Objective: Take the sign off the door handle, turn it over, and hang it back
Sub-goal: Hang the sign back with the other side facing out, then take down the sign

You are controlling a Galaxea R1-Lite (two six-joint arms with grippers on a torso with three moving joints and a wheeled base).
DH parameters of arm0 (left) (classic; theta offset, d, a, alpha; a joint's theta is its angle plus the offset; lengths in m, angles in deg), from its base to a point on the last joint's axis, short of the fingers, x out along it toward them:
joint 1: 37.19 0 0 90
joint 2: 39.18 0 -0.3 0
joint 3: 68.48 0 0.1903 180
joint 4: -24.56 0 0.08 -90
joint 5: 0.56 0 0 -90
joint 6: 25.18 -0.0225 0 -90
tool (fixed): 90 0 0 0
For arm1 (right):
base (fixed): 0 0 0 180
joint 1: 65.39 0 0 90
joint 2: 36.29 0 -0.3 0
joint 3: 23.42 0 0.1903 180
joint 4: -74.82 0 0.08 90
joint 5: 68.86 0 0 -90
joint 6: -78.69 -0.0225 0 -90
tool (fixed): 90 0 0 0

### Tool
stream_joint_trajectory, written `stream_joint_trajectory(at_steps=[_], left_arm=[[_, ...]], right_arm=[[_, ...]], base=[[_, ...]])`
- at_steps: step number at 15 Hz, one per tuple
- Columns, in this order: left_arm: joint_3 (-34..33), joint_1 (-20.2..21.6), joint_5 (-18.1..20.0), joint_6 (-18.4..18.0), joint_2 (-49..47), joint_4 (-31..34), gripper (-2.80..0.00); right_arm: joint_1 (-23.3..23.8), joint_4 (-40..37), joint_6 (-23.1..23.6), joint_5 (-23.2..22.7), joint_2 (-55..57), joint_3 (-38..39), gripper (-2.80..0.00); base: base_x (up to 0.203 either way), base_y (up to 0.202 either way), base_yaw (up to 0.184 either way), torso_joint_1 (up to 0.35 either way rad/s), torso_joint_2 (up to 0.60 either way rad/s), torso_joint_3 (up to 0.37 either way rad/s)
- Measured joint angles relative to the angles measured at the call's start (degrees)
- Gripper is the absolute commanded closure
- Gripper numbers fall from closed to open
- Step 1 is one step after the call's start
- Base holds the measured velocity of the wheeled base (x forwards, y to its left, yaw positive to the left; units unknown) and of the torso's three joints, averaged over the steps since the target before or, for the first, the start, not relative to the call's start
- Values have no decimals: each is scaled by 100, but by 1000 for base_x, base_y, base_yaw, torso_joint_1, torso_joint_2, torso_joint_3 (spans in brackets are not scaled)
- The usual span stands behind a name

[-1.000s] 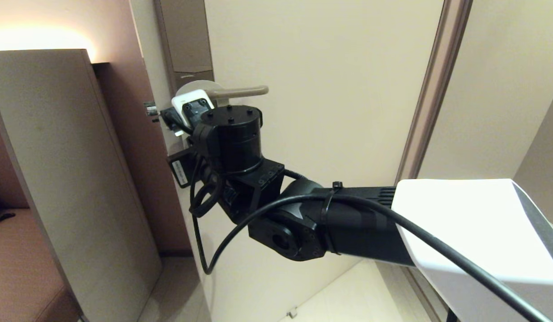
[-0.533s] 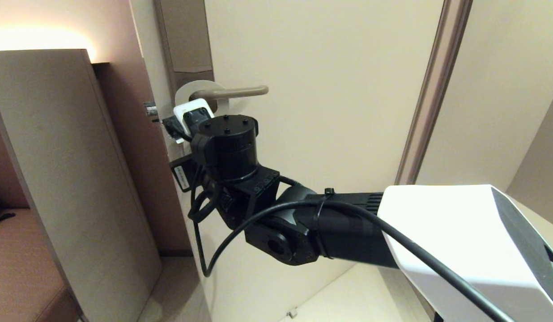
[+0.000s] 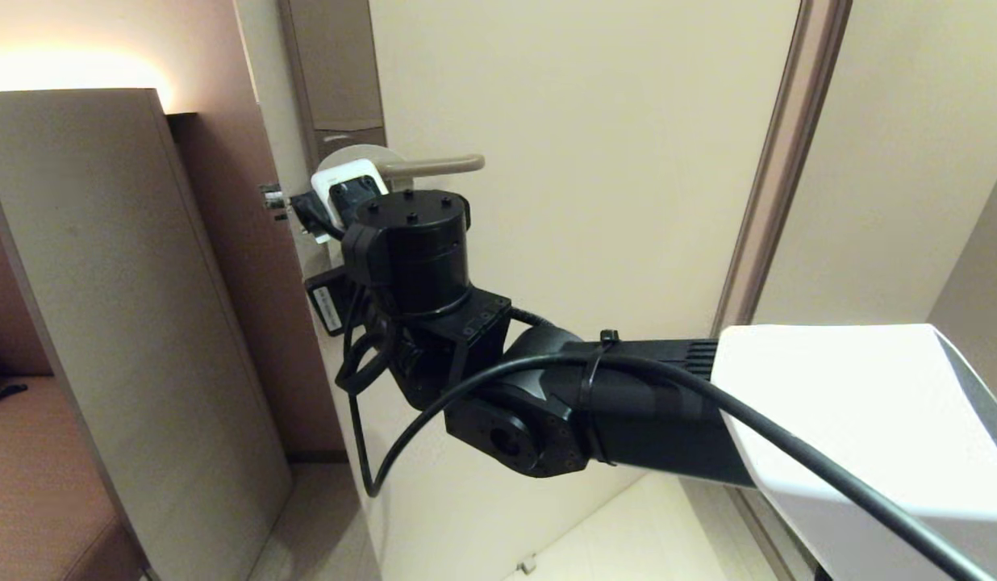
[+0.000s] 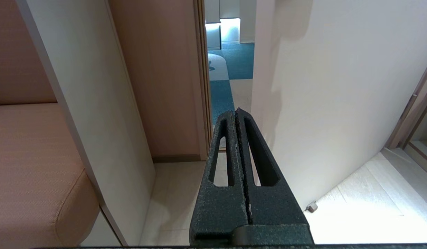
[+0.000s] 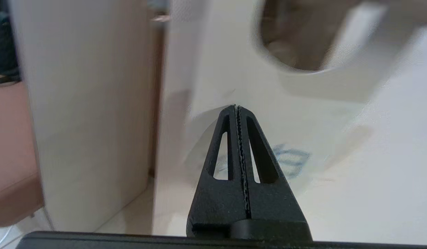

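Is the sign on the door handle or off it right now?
On. In the head view the sign curves around the door handle, and the right wrist view shows its round hole up there.

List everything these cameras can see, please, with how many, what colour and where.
sign: one, white face showing, on the door handle.
door handle: one, taupe lever, on the door.
door: one, cream, ajar.
partition panel: one, beige, left of the door.
bench seat: one, salmon, far left.
floor: pale tiles, below.
right gripper: one, black, shut, tips at the sign.
left gripper: one, black, shut, low, away from the handle.
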Motion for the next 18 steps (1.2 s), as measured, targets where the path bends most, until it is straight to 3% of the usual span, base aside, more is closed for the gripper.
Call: stream_joint_trajectory(at_steps=[3, 12, 15, 18], left_arm=[[0, 0, 0, 1, 0, -1, 0], [0, 0, 0, -1, 0, 1, 0], [0, 0, 0, 4, 0, 0, 0], [0, 0, 0, 2, 0, 0, 0]], right_arm=[[5, -91, -13, 260, -281, 402, 0], [92, -381, -20, 1049, -1986, 3022, 0], [372, -558, -22, 1131, -2670, 3844, 0], [950, -966, -35, 1140, -3391, 4550, 0]], base=[[0, 0, 0, 0, 0, 0], [0, 0, 0, 0, 0, 0], [0, 0, 0, 0, 0, 0], [0, 0, 0, 0, 0, 0]])
